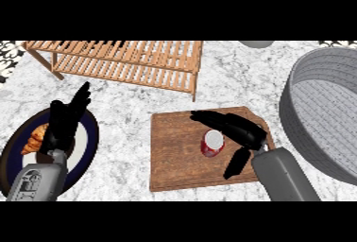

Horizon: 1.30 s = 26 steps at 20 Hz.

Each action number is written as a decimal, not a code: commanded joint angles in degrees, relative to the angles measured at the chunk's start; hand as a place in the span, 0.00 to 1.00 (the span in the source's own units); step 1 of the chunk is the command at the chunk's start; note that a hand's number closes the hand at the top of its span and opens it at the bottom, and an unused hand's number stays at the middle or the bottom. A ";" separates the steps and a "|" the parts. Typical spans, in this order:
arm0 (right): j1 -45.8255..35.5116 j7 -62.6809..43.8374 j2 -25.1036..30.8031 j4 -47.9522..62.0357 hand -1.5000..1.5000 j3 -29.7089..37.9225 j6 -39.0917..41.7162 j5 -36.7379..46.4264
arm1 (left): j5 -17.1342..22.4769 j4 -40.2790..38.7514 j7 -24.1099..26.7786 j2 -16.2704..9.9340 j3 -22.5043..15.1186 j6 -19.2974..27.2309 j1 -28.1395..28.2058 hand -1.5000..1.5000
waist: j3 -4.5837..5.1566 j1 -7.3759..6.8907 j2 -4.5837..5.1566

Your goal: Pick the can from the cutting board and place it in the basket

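On the cutting board [181, 160], can [213, 143] beside right robot hand [233, 127].

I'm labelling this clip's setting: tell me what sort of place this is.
Most likely a kitchen counter: a marble-patterned top carries a wooden cutting board with a can, a plate holding a croissant, and a grey basket.

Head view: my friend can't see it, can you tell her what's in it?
The robot's right hand reaches over a red can on a wooden cutting board. A grey basket waits at right; the left hand rests above a plate.
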<state>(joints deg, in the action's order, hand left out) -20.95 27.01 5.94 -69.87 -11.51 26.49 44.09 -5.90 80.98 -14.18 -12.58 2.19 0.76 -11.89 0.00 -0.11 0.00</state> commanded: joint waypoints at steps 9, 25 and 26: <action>-3.36 8.89 0.44 6.78 1.00 -1.55 -11.64 8.39 | 0.52 2.41 0.23 0.23 1.74 -2.53 2.12 0.50 | 0.00 -0.18 0.01; 1.19 -45.06 -5.07 -4.15 1.00 -4.13 -16.30 34.33 | -1.89 -0.38 1.26 2.17 0.57 -0.26 1.81 0.50 | 0.07 0.64 -0.34; 0.22 -50.25 -5.78 -5.31 1.00 -7.42 -16.74 28.10 | -1.91 -0.11 0.77 2.05 0.35 -0.65 1.13 0.50 | 0.02 -0.01 -0.20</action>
<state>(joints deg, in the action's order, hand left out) -20.74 -10.78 2.60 -70.94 -14.54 9.59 72.56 -7.05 80.33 -13.25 -11.42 3.55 -0.27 -10.97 0.26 0.53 -0.70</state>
